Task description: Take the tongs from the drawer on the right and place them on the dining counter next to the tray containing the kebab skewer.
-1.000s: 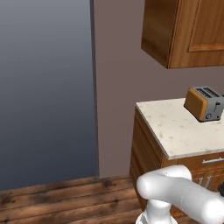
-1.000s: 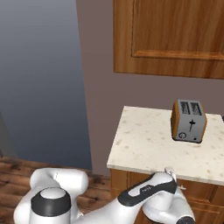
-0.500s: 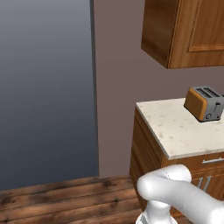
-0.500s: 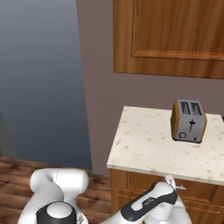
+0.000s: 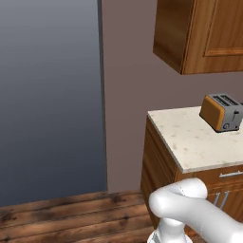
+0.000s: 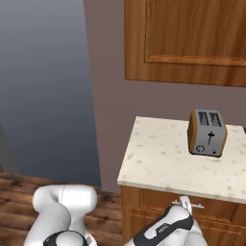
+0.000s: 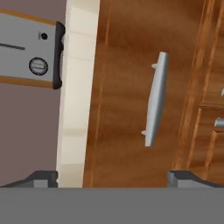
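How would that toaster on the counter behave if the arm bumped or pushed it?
The toaster is a boxy, upright block on a flat base, so it would probably slide across the smooth counter rather than roll. It is taller than it is deep, so a high push might tip it. Its metal-looking shell suggests a stiff body, fairly heavy for its size.

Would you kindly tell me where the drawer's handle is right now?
In the hand view the silver handle sits on the closed wooden drawer, ahead of the open gripper, just under the counter edge below the toaster.
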